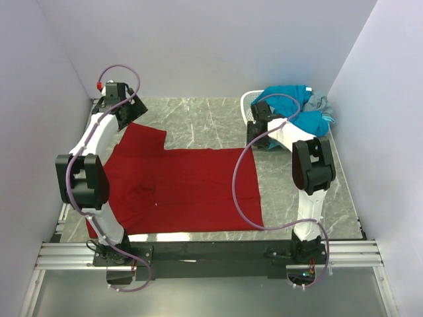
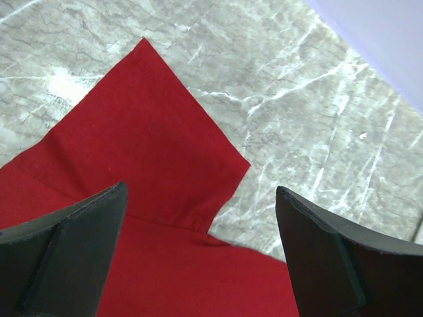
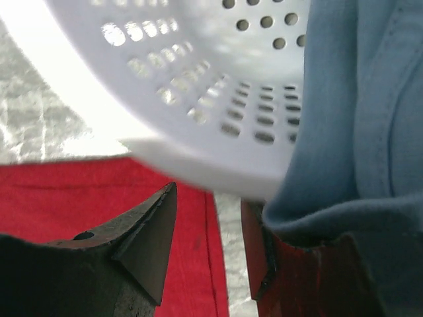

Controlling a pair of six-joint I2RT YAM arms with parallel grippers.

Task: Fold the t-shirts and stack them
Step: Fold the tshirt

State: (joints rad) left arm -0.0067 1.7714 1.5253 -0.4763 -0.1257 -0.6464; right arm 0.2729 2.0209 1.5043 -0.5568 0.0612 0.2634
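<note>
1. The dark red t-shirt (image 1: pixel 185 188) lies spread flat on the marble table (image 1: pixel 205 119), covering its left and middle part, with its straight bottom edge towards the right
2. One short sleeve (image 2: pixel 145 145) points to the far left corner and lies flat on the marble
3. The left gripper (image 2: pixel 201 254) hangs above that sleeve, where the sleeve joins the body of the shirt; its jaws are spread wide and grasp nothing
4. A white perforated basket (image 1: pixel 246 100) stands at the far right of the table
5. A teal t-shirt (image 1: pixel 291 99) and a grey t-shirt (image 3: pixel 357 132) are heaped in the basket and spill over its right side
6. The right gripper (image 3: pixel 208 257) is just beside the near side of the basket, over the far right edge of the red shirt
7. Its jaws stand partly apart, and the gap between them shows only red cloth and marble, so it is released; teal cloth drapes down against its right finger (image 3: pixel 277 264)
</note>
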